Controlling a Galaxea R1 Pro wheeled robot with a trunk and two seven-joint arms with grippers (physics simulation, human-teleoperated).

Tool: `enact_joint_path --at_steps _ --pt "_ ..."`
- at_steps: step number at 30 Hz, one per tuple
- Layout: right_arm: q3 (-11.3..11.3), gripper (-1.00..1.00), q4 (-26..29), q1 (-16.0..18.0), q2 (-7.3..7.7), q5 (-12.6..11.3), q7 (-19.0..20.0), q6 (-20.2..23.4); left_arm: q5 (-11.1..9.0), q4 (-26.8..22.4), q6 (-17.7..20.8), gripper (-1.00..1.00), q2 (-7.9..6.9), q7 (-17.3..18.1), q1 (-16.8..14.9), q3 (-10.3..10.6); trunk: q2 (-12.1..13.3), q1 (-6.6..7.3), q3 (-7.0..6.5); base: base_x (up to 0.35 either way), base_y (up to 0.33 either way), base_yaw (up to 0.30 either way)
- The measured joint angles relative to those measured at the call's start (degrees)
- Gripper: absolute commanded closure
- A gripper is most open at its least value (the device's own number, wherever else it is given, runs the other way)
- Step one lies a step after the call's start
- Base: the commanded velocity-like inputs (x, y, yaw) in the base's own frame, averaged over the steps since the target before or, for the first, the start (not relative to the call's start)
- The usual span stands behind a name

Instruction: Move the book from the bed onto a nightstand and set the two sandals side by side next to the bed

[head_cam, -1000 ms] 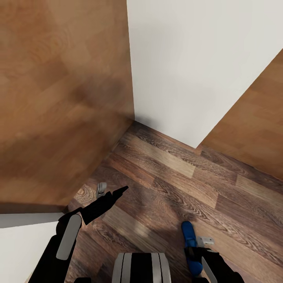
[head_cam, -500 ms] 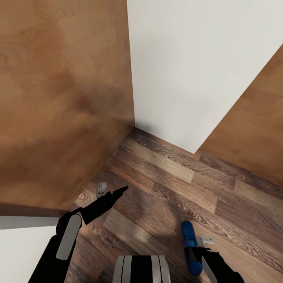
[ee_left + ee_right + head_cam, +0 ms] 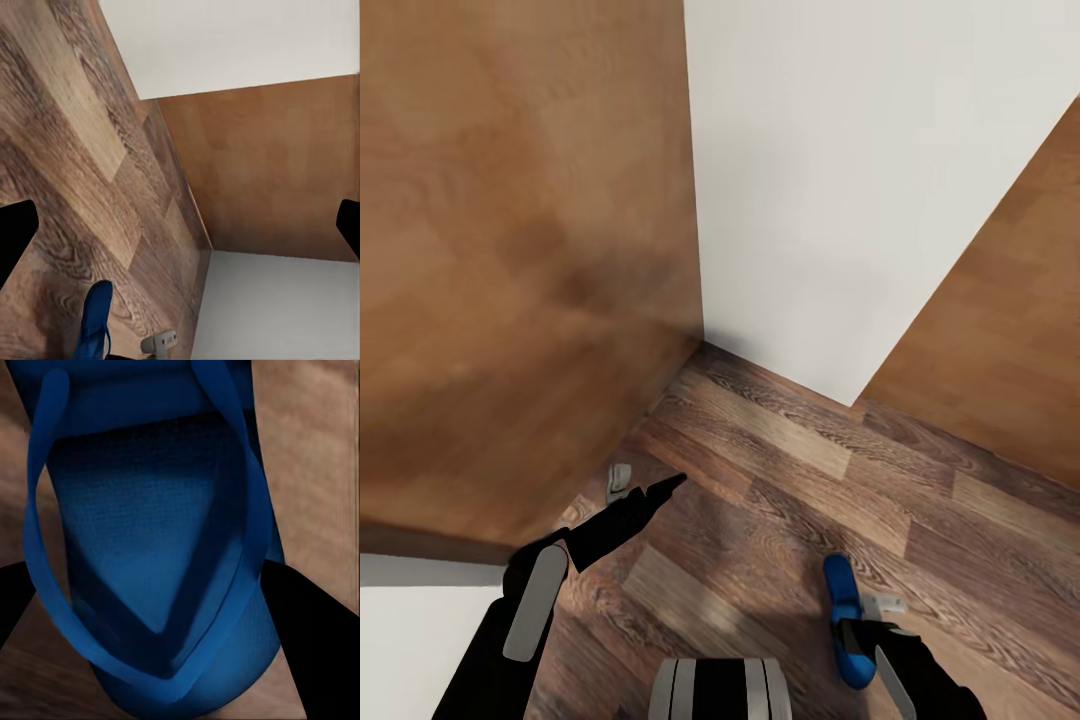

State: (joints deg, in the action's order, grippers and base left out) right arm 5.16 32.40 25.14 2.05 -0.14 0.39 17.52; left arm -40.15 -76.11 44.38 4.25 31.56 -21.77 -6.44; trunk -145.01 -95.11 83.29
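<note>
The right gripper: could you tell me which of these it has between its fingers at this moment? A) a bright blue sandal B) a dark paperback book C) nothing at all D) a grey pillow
A: in the right wrist view the blue sandal sits between the two dark fingers, and in the head view the right gripper is closed on it above the wood floor.

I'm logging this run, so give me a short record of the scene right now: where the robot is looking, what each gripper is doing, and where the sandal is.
surroundings: wood-plank floor, white wall, brown wooden panels on both sides
left gripper: fingers spread wide in its wrist view, holding nothing
right gripper: fingers on either side of a blue sandal, clamped on it
blue sandal: strap side faces the right wrist camera, toe end points back toward the robot
other: small grey-white piece on the left gripper's wrist
</note>
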Motion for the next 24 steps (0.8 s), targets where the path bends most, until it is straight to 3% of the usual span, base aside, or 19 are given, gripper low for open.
enact_joint_path --at_steps 24 --pt "0.1 1.0 1.3 0.0 0.16 0.1 -0.4 -0.1 0.0 0.6 0.0 -1.0 0.0 -0.1 0.0 0.0 0.3 0.62 -5.32 0.0 0.0 0.0"
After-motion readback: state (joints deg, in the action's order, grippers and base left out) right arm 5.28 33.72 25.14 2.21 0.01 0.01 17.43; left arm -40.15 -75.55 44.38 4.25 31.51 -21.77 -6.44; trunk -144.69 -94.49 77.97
